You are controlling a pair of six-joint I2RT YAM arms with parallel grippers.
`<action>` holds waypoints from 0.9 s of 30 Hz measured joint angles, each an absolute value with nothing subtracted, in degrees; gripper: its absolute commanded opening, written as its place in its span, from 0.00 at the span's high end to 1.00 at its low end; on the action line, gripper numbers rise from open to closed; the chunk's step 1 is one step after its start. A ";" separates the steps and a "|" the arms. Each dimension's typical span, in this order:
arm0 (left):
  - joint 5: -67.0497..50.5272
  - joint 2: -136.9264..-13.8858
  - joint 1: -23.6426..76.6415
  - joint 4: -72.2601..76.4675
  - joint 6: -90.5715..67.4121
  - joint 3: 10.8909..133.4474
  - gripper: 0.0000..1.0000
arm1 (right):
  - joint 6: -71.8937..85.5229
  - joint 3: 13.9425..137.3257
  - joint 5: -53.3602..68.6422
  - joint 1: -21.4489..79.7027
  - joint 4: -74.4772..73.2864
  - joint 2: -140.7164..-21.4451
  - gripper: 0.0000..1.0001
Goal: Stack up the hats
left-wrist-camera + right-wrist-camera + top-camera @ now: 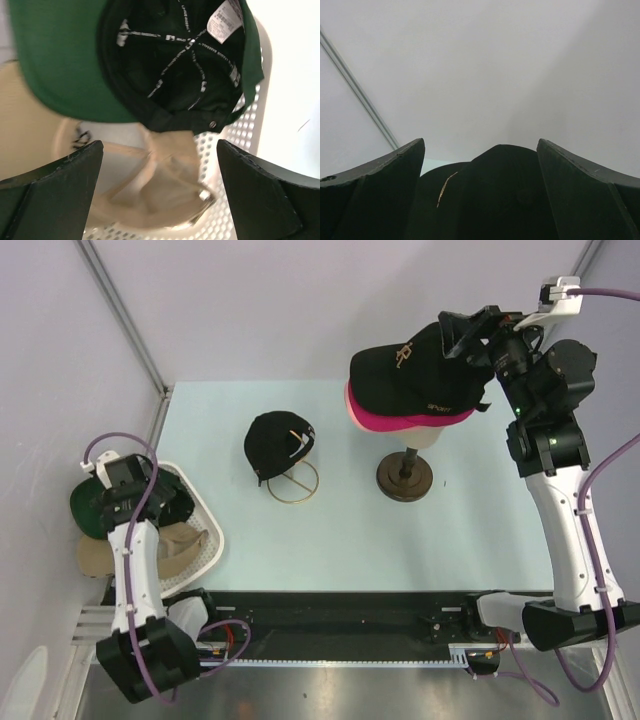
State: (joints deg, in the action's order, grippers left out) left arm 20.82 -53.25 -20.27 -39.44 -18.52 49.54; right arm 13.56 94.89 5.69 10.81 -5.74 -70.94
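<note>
Fingertips (375,190) of the right gripper (468,332) spread wide, astride the rear crown of the black cap with gold logo (415,370); cannot tell from the wrist view whether they touch the fabric. Cap seated atop the magenta cap (385,418), both high on the display stand (405,480) toward the far right of the table (330,560). Judged to be the tail of a placing step: cap on the stack, nothing pinched.

On the other side, fingers (65,185) of the left gripper (160,147) equally wide apart, holding nothing, poised just above the dark green cap (55,55). Green cap lying crown-down, lining and label up, over the tan cap (165,170) in the white mesh basket (255,115).

Likely next: dropping onto the green cap's rim or brim, closing, lifting straight up past the basket wall, then carrying rightward to the stack. Probably also calls for the right arm to rise and back away first, clearing the top of the stand.

Worth minding: basket at the table's left edge, wall just beyond, little room to swing outward. Second black cap (272,440) on a gold wire stand (292,485) between basket and stack, close to the direct line. Open table along the near side and centre, likely the easier path. Stack tall on a narrow post; gentle descent advisable.
</note>
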 measured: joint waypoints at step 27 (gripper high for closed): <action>9.85 -76.16 -25.82 -14.31 -28.01 51.86 0.80 | 13.87 96.42 9.26 9.87 -6.02 -73.32 0.00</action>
State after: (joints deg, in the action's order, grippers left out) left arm 9.85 -76.16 -25.82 -14.31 -28.01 51.86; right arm 13.87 96.42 9.26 9.87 -6.02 -73.32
